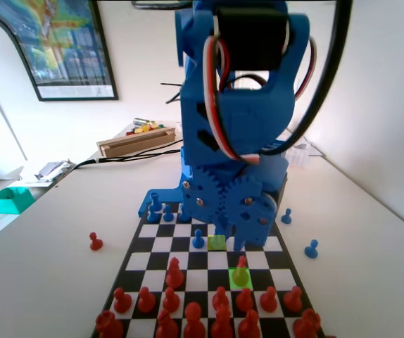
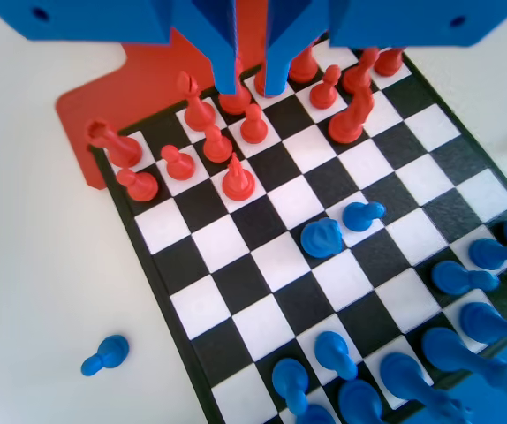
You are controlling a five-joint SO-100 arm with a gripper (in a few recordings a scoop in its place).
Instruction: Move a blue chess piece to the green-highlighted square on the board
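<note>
In the wrist view a slim blue chess piece with a tapering top stands mid-board beside a round-headed blue pawn. My gripper hangs above the red side of the board, jaws a little apart and open, with nothing between them. The green-highlighted square lies in front of the red rows and a red piece stands on it; the same red piece sits below my jaws in the wrist view. The blue arm looms over the board's far half.
A paler yellow-green square lies beside a blue pawn. Red rows fill the near end, blue rows the arm's end. Loose pieces stand off the board: red pawn, blue pawns.
</note>
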